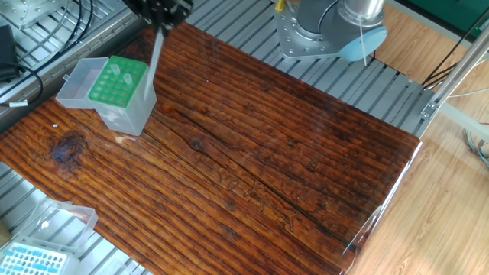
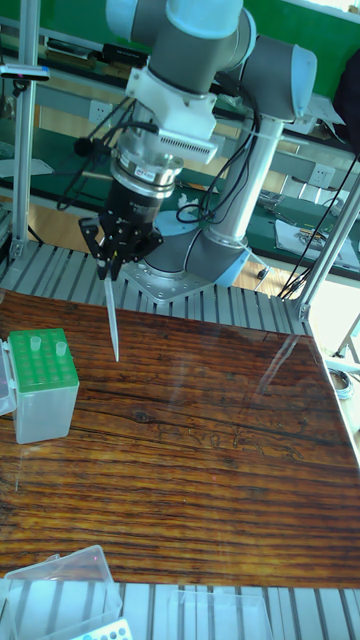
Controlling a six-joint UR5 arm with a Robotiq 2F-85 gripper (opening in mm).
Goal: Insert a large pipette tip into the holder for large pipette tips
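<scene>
The end effector [image 2: 112, 262] is clamped on the wide upper end of the tip [image 2: 111, 318], which hangs point-down in the air over the worktop's [image 1: 290, 153] far left edge, beside the holder [image 1: 121, 93] and not yet above its green rack. The tip looks light, thin-walled and smooth; judging by its taper, it could pivot or slip in a narrow pinch, and its fine point could bend if it misses a hole. The wide end is the sensible place to hold. The worktop is glossy dark wood on a slatted metal bench, with cables nearby.
</scene>
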